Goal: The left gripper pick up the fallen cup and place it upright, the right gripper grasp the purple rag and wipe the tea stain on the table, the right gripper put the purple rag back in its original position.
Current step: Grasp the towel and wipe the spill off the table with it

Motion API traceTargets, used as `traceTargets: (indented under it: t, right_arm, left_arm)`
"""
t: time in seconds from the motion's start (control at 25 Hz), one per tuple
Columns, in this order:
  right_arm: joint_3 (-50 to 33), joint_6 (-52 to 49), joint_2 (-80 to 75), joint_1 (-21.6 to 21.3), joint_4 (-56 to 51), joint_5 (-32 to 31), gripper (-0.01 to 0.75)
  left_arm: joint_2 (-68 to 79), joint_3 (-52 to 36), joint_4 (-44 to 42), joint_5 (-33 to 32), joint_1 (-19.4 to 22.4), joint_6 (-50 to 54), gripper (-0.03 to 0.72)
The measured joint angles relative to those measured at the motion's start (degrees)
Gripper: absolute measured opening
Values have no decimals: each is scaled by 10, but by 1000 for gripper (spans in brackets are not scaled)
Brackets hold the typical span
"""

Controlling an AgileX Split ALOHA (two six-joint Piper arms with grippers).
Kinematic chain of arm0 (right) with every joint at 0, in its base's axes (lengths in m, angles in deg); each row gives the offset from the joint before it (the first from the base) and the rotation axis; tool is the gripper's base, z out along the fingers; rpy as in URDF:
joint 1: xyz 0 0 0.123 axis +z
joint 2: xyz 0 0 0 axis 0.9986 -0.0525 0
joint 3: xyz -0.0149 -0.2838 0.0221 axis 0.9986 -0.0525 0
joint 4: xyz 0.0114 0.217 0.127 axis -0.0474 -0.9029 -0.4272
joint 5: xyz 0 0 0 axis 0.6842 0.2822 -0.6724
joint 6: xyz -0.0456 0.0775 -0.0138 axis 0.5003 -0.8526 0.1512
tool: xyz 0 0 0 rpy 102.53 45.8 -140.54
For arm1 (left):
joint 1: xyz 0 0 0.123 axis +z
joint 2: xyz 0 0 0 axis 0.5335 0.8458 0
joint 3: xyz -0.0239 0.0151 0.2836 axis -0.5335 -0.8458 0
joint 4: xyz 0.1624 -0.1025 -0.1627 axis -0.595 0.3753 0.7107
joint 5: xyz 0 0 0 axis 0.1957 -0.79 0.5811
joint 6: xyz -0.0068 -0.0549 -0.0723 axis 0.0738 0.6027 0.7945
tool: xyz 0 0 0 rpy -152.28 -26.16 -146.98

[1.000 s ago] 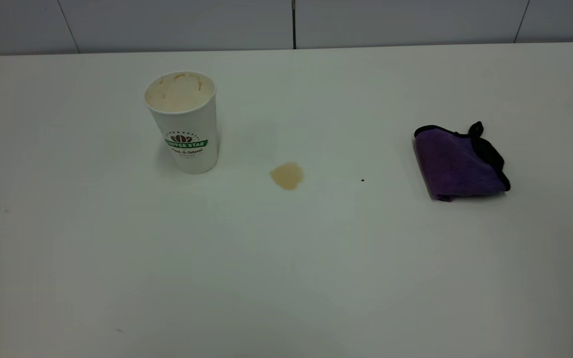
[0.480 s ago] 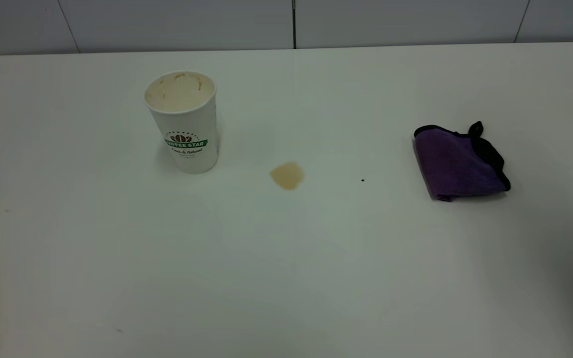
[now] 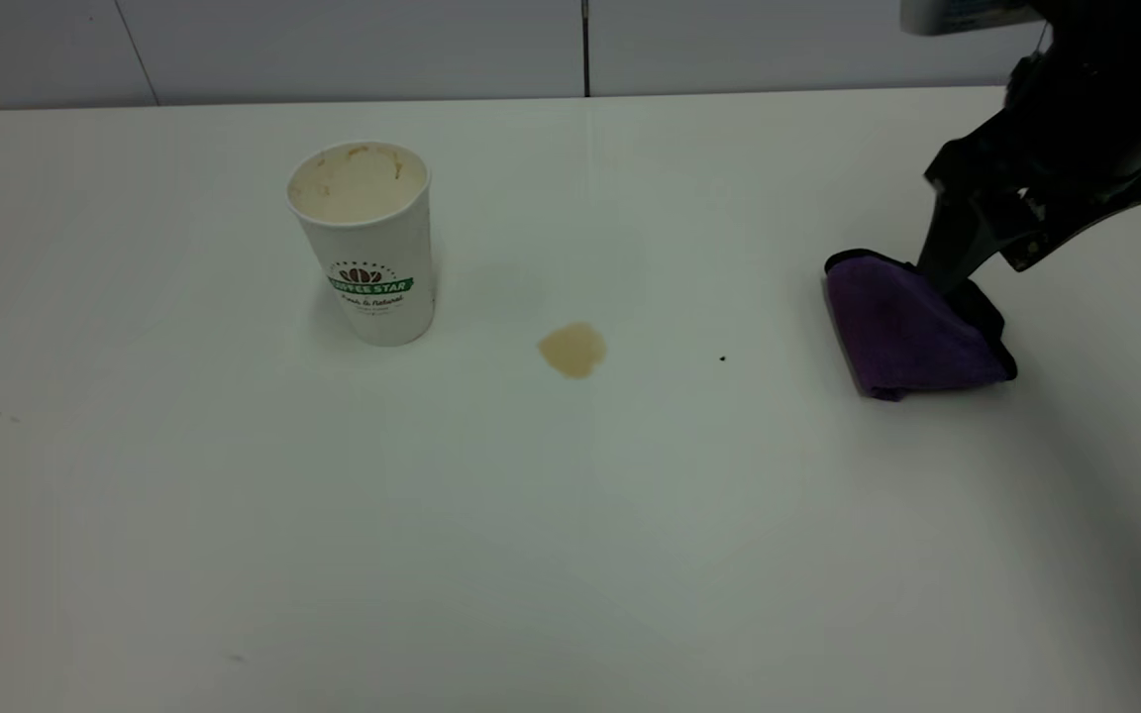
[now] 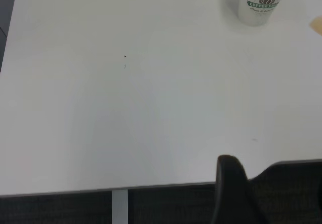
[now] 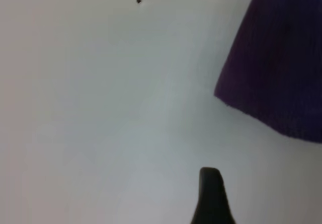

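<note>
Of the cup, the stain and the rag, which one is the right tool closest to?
The rag. The right tool is coming down toward it, while the stain and the cup sit well off to the left.

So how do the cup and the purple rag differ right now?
The cup stands upright on the table's left side with nothing near it; the purple rag lies folded and low on the right, with the right gripper still in the air above it. The cup is white, stiff and tall; the rag is dark and soft. Both sit apart from the tea stain between them.
</note>
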Motion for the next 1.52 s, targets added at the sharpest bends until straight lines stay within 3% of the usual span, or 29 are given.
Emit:
traceTargets:
  t: [0.48,0.72,0.92,1.04,1.24,1.52]
  right_arm:
    - [181,-69,-168,0,66,-23,591]
    - [236,-120,-222,0,148,-42,591]
    - [255,-129,-255,1,149,-52,580]
    - [256,-129,-262,4,149,-49,488]
    - [260,-112,-264,24,151,-41,101]
    - [294,-74,-275,73,77,-12,73]
  left_arm:
    - [0,0,0,-1,0,1,442]
    - [0,0,0,-1,0,1,442]
    - [0,0,0,-1,0,1,442]
    - [0,0,0,-1,0,1,442]
    - [0,0,0,-1,0,1,442]
    - [0,0,0,-1,0,1,442]
